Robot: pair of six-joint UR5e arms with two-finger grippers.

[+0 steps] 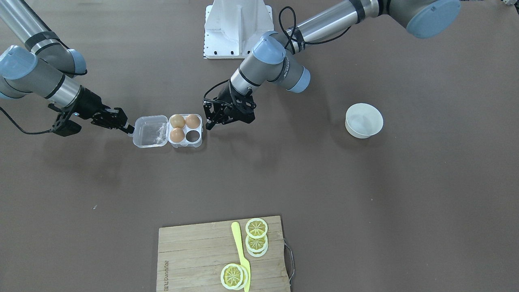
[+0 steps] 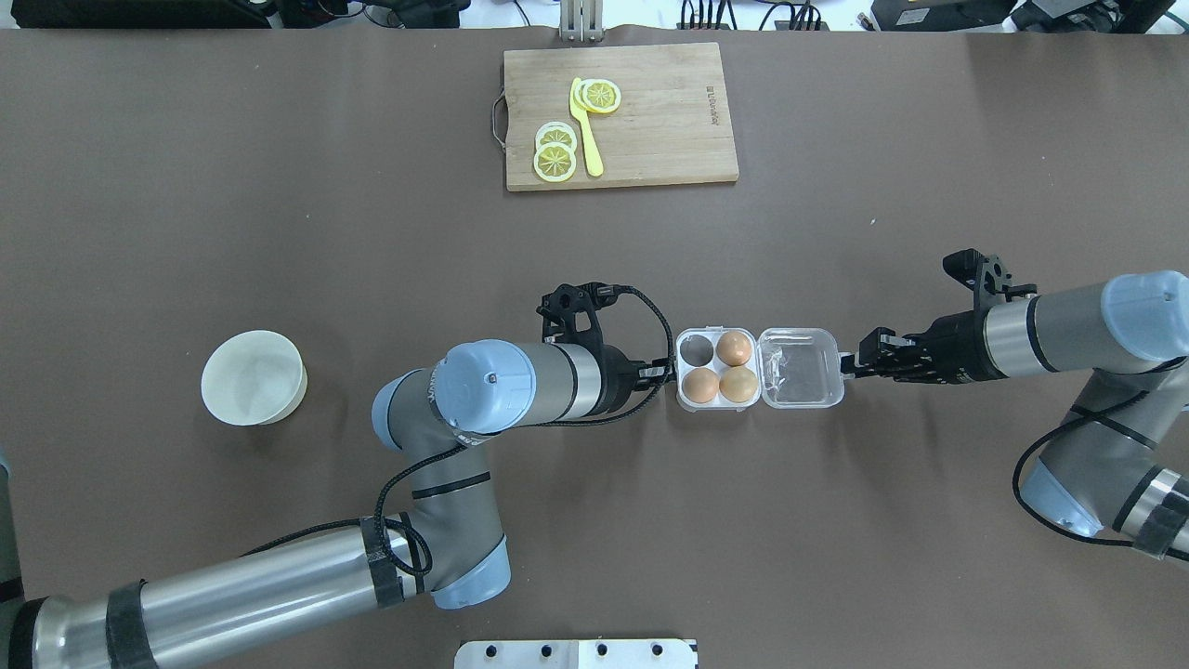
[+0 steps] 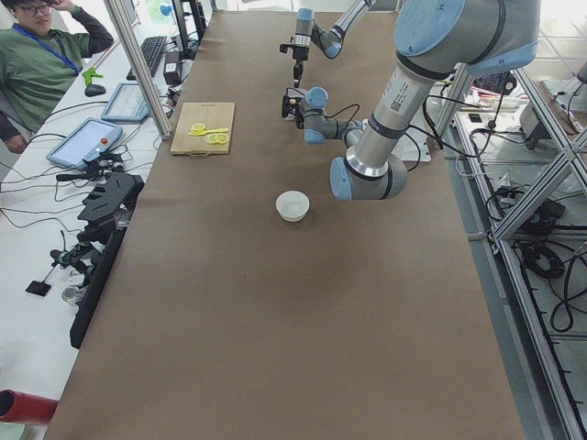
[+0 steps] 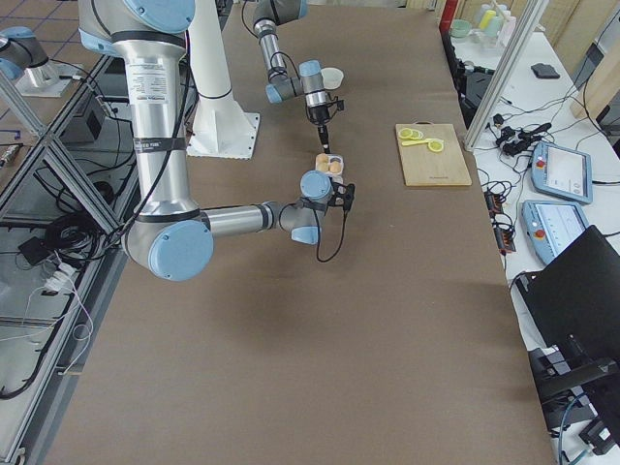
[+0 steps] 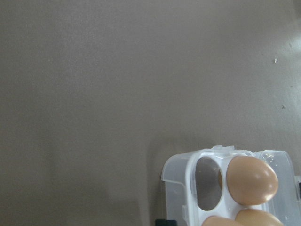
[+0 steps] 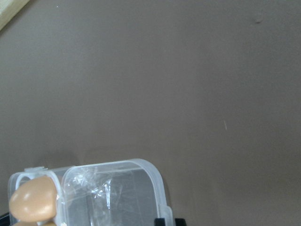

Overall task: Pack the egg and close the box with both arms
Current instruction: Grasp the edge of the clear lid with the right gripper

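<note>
Because the egg box [image 2: 695,349] is thin clear plastic, I judge it light, springy and slick, likely to skid across the worktop [image 2: 279,232] if pushed from one side only. It sits open near the worktop's middle, three light-brown eggs [image 2: 734,347] seated in its cups and the fourth cup bare. The lid [image 2: 803,367] lies flat beside the tray, on my right. The eggs look smooth and brittle, so I would press on plastic, never on shell. The best hold for closing seems to be the lid's outer rim, by the latch tab, with the tray's opposite wall braced against the swing.

My right hand [image 2: 850,364] is at that rim. The overhead view shows only its tip touching the lid's edge. My right wrist camera adds black fingertips [image 6: 160,222] on either side of the rim, so I read this hand as still closing on the lid.

My left hand [image 2: 663,372] is just beside the tray's outer wall. Overhead, my own wrist hides most of it, and the left wrist camera catches one dark sliver at its bottom edge. This hand is clenched.
</note>
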